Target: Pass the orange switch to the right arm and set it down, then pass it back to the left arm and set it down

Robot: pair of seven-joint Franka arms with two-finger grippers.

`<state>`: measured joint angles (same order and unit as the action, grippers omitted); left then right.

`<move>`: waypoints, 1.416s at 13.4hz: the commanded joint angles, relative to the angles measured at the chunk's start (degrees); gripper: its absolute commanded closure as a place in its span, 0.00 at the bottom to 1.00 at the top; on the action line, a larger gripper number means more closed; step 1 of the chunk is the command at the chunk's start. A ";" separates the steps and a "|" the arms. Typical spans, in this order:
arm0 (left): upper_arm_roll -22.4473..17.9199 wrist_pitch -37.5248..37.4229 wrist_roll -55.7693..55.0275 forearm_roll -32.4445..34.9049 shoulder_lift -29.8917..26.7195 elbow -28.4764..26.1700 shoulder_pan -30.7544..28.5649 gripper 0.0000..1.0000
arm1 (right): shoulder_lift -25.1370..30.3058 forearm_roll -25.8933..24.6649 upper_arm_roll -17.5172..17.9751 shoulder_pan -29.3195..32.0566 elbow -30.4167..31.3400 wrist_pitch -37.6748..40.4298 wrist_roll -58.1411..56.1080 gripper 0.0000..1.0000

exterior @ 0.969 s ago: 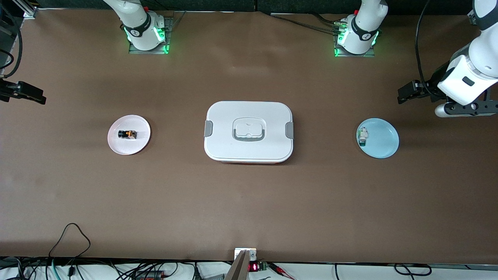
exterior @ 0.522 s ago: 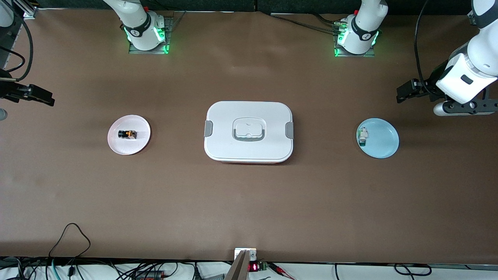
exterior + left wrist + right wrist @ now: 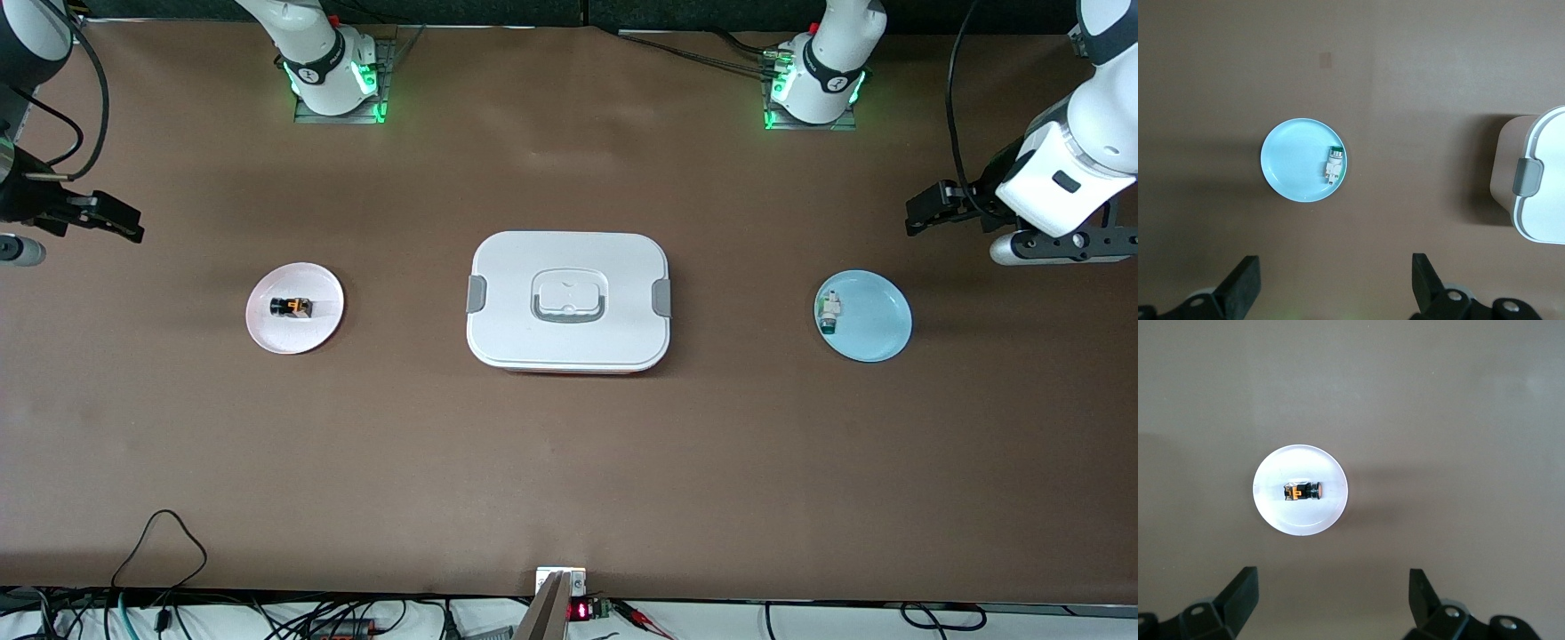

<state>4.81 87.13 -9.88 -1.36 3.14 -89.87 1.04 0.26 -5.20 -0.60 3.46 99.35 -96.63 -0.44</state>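
Brown matting covers the table [image 3: 569, 462] across the whole front view. At the left edge of that frame the right gripper [image 3: 111, 220] hangs over bare table at the right arm's end, its fingers spread wide with nothing between them. Lower and further in sits a pink plate [image 3: 267, 333], and the orange switch [image 3: 292, 308] lies on its middle, on its side. The box [image 3: 569, 342] stands at frame centre, lid on, grey clips at both short ends. Past it comes a blue plate [image 3: 876, 329] with a small white-and-green component [image 3: 829, 314] resting against the rim nearest the box. At the right edge the left gripper [image 3: 925, 213] hovers over bare table at the left arm's end, fingers apart and empty.

No readable writing shows on the box or plates; small round marks on the arms' base collars are too small to make out.

The right wrist view looks straight down on the pink plate [image 3: 1268, 500] and shows the switch's orange face [image 3: 1317, 491] and an orange marking on its black body, which the front view barely resolves. The left wrist view catches only a corner of the box [image 3: 1545, 220] with one clip, plus the component's green end.
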 commanded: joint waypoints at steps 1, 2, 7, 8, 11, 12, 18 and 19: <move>-0.07 0.24 0.39 -0.84 -0.59 -0.13 0.10 0.00 | 1.15 1.59 0.25 0.23 -1.60 0.38 -0.61 0.00; -0.07 0.24 0.39 -0.84 -0.59 -0.13 0.10 0.00 | 0.89 2.90 0.08 0.32 -2.22 0.47 -0.61 0.00; -0.07 0.06 0.48 -0.84 -0.59 -0.13 0.10 0.00 | 0.97 3.88 -0.10 0.32 -4.24 1.96 -0.70 0.00; -0.07 0.06 0.48 -0.84 -0.59 -0.13 0.10 0.00 | 0.97 3.80 0.07 0.23 -4.86 2.84 -0.88 0.00; -0.07 0.06 0.56 -0.84 -0.59 -0.13 0.10 0.00 | 0.97 3.71 0.25 0.14 -5.04 4.16 -0.88 0.00; -0.07 0.06 0.56 -0.84 -0.59 -0.13 0.02 0.00 | 0.97 3.45 0.42 0.06 -5.39 4.86 -0.70 0.00; -0.07 0.06 0.56 -0.84 -0.59 -0.13 0.02 0.00 | 0.88 3.44 0.34 0.14 -6.27 5.83 -0.79 0.00; -0.07 -0.03 0.56 -0.84 -0.59 -0.13 0.02 0.00 | 0.88 3.53 0.34 0.14 -6.27 5.83 -0.79 0.00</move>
<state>4.82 87.13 -9.88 -1.36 3.14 -89.87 1.04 1.20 -2.17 -0.44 3.45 94.04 -91.98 -0.54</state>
